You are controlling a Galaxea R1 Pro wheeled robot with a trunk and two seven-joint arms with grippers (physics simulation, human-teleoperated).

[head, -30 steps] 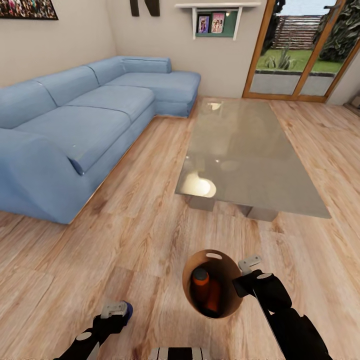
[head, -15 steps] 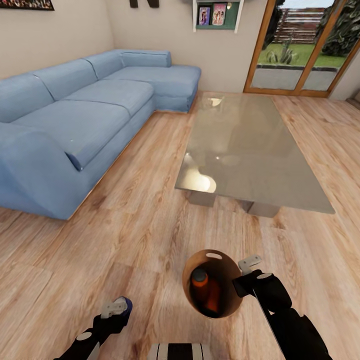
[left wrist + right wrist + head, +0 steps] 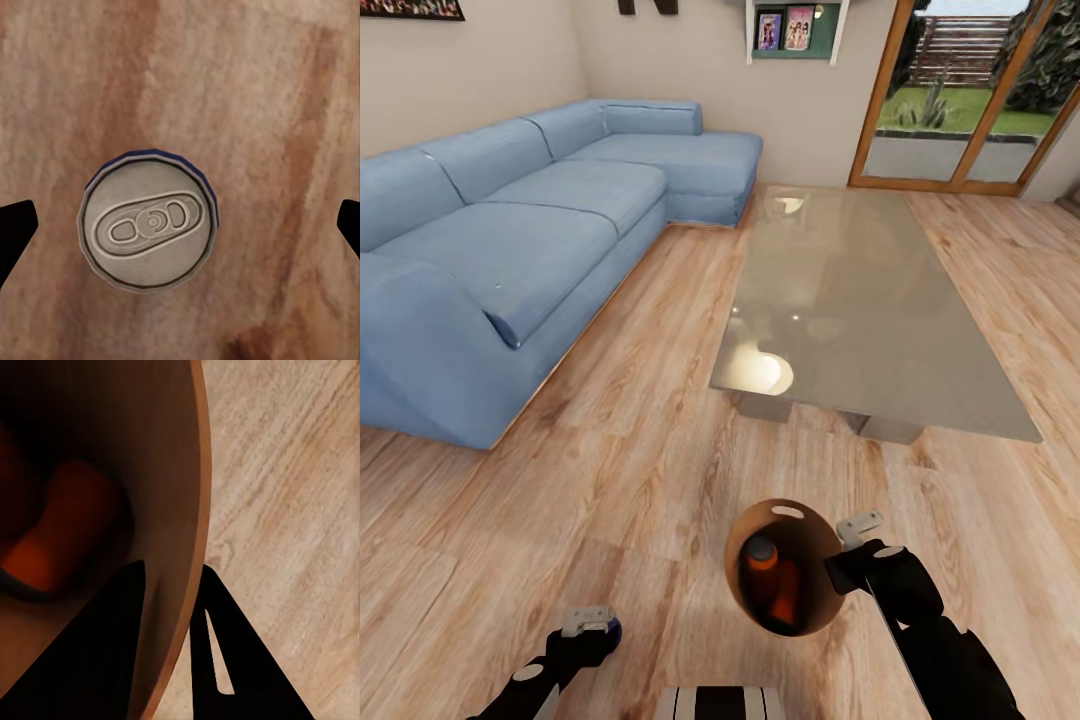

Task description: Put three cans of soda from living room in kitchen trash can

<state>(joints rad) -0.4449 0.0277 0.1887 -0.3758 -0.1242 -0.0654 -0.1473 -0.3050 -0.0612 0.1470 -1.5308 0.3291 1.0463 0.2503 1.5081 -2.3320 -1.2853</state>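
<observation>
Light wood planks run across the living room floor (image 3: 610,480), with a blue corner sofa (image 3: 510,240) along the left wall, a glass table (image 3: 850,310) in the middle and wood-framed glass doors (image 3: 960,100) at the far right. My right jaws (image 3: 847,552) are closed on the bin (image 3: 785,565), one finger (image 3: 97,652) inside its copper wall and the other finger (image 3: 225,652) outside, pinching the rim; the bin hangs over the floor just short of the table's near edge. Two orange cans (image 3: 768,580) lie inside it, seen dimly in the right wrist view as well. My left jaws (image 3: 588,628) are low at my left side, and the blue can (image 3: 150,225) sits between the wide-spread fingertips with its silvery top facing the wrist camera; I cannot tell whether they are gripping it or it stands free on the floor.
</observation>
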